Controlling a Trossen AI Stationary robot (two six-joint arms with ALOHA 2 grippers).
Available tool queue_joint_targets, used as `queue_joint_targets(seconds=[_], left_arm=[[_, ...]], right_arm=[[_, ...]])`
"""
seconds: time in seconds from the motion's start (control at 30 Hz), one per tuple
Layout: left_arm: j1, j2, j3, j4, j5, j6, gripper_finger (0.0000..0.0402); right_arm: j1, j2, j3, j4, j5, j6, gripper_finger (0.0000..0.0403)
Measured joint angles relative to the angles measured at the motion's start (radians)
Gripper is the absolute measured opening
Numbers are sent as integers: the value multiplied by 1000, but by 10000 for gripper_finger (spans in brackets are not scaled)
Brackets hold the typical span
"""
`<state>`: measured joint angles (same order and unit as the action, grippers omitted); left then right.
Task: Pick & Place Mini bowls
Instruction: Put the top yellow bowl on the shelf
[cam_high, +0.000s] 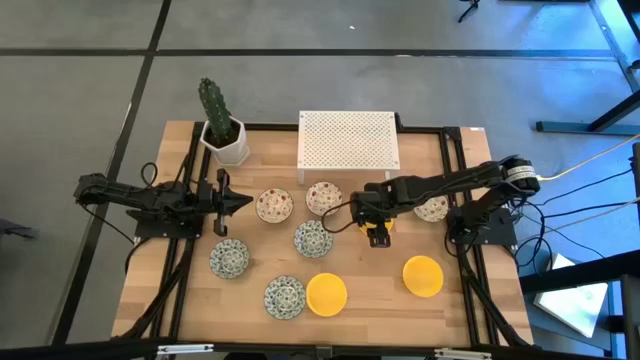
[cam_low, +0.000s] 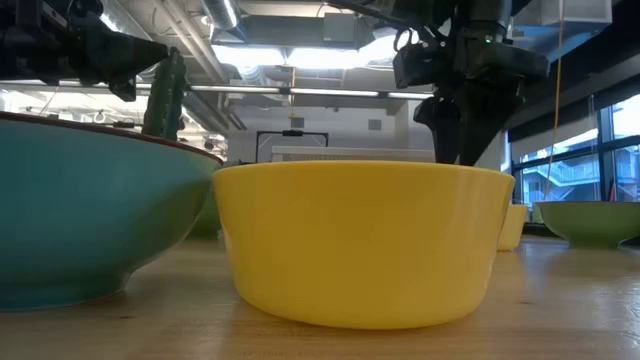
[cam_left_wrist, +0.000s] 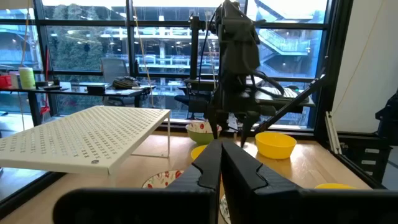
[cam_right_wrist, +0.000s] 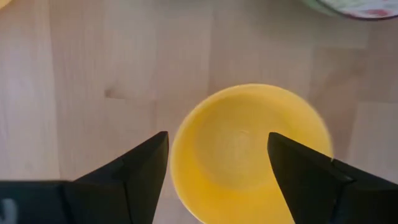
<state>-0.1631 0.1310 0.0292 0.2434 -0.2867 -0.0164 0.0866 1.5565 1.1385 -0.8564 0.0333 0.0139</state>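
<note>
High view: the right gripper (cam_high: 378, 236) is hanging at centre-right of the frame, over a yellow bowl (cam_high: 379, 237) that it is almost wholly covering; only a sliver of yellow is showing. Two more yellow bowls are sitting lower down, one at lower centre (cam_high: 326, 293) and one at lower right (cam_high: 423, 276). The patterned bowls (cam_high: 313, 238) are lying in a loose group across the middle, and one (cam_high: 433, 209) is lying under the right arm. The left gripper (cam_high: 232, 201) is waiting at centre-left, beside the cactus pot (cam_high: 226, 141), with its jaws pressed together.

Low view: the nearest yellow bowl (cam_low: 362, 240) is filling the centre; a teal-looking bowl (cam_low: 90, 205) is crowding the left edge. The right gripper (cam_low: 462, 128) is hanging at upper right, behind them.

Left wrist view: the left fingers (cam_left_wrist: 224, 171) are meeting at bottom centre, holding nothing. The right arm is standing at upper centre past the perforated white rack (cam_left_wrist: 81, 138).

Right wrist view: the right fingers (cam_right_wrist: 134, 171) are spread wide, straddling the left rim of the yellow bowl (cam_right_wrist: 249, 149), which is sitting on the wooden table (cam_right_wrist: 74, 81) at centre frame. Nothing is being pinched.

Assessment: the step appears to be a grasp of this bowl. One finger should be going inside the rim and the other outside before closing. Descent should be stopping short of the table, and closing should be gentle, since a smooth rim could slip.
</note>
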Motion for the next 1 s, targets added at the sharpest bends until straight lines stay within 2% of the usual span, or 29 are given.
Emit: queue_joint_targets(seconds=[0.6, 1.0], left_arm=[[0, 0, 0, 16, 0, -8, 6], [0, 0, 0, 16, 0, -8, 6]], right_arm=[[8, 96, -6, -5, 59, 7, 273], [8, 96, -148, 107, 42, 35, 273]])
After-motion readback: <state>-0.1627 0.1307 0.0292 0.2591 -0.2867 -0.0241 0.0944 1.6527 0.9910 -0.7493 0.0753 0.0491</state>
